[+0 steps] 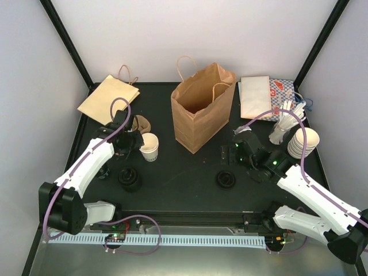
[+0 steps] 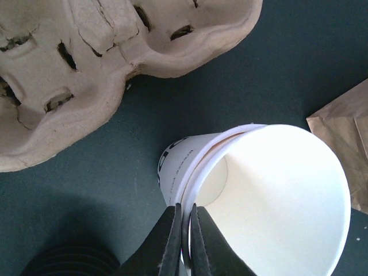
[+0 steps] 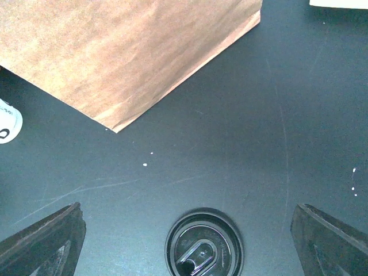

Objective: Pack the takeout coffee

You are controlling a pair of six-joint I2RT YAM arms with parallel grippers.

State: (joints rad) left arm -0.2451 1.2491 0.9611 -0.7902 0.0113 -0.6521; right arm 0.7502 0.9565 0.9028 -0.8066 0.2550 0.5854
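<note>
The takeout coffee cup (image 1: 150, 147) is a small white paper cup with dark print, standing open-topped left of the bag. My left gripper (image 1: 135, 142) is shut on its rim. In the left wrist view the fingers (image 2: 186, 230) pinch the cup's (image 2: 276, 190) wall, one finger inside and one outside. The brown cup carrier (image 2: 86, 57) lies just beyond the cup. My right gripper (image 1: 228, 153) stands wide open, and in the right wrist view its fingers (image 3: 187, 217) hold nothing above a black lid (image 3: 204, 244).
An open brown paper bag (image 1: 201, 109) stands upright mid-table. A flat bag (image 1: 108, 98) lies back left. Napkins (image 1: 256, 95), cutlery (image 1: 284, 123) and a stack of cream cups (image 1: 302, 142) sit at the right. Black lids (image 1: 129, 178) lie near the left arm.
</note>
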